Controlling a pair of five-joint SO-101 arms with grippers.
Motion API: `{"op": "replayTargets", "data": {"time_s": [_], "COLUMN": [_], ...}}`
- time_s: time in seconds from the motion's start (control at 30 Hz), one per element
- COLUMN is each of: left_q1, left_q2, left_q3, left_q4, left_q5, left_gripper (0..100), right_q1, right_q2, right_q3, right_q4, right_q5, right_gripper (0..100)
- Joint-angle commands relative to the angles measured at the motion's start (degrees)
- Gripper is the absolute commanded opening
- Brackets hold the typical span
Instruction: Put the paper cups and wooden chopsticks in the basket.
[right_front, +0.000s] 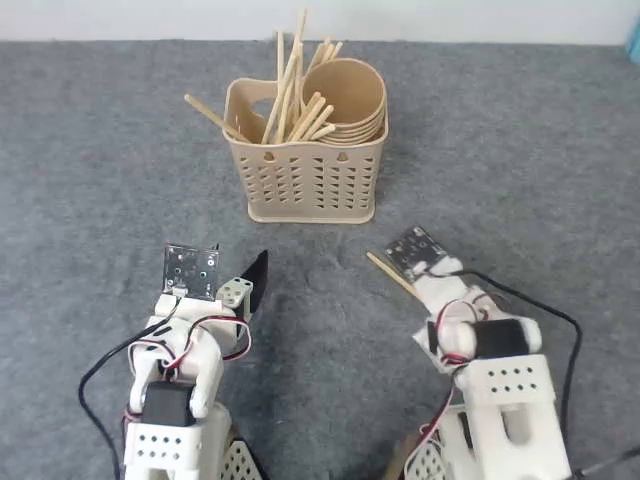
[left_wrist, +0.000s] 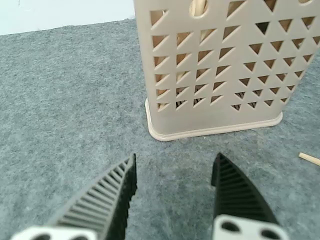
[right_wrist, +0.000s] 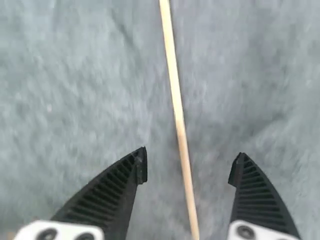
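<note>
Toward the far middle of the grey mat (right_front: 90, 150) you have the basket (right_front: 312, 185) standing upright. The paper cups (right_front: 352, 92) are nested in its right half, and a bundle of wooden chopsticks (right_front: 290, 95) leans in its left half, one of them poking out over the left rim. On the mat, near and right of the basket, one loose chopstick (right_wrist: 176, 115) lies flat. Your right gripper (right_wrist: 192, 153) sits over it with its fingers spread wide; the stick runs between them and touches neither. Your left gripper (left_wrist: 176, 157) is near and left of the basket, facing its perforated wall, fingers also wide apart and holding nothing.
</note>
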Motion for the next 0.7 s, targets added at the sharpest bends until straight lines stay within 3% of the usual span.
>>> {"op": "replayTargets", "data": {"time_s": [0.0,0.17,0.4,0.67], "left_q1": [0.1,0.1,-1.1,-3.4], "left_q2": [-0.8,-0.8,-0.8,-0.7], "left_q3": [-0.4,-0.4,-0.4,-0.4], "left_q4": [0.1,0.1,-0.1,-1.3], "left_q5": [-0.5,-0.5,-0.5,-0.5], "left_gripper": [24,24,24,24], "right_q1": [-3.5,-5.3,-5.5,-5.7], "right_q2": [-1.5,6.9,31.3,50.0], "right_q3": [-3.0,-3.6,-11.6,-18.5], "right_q4": [-5.8,-14.5,-24.8,-32.1], "right_q5": [-3.1,-4.9,-10.4,-10.5], "right_gripper": [27.3,27.3,27.3,27.4]}}
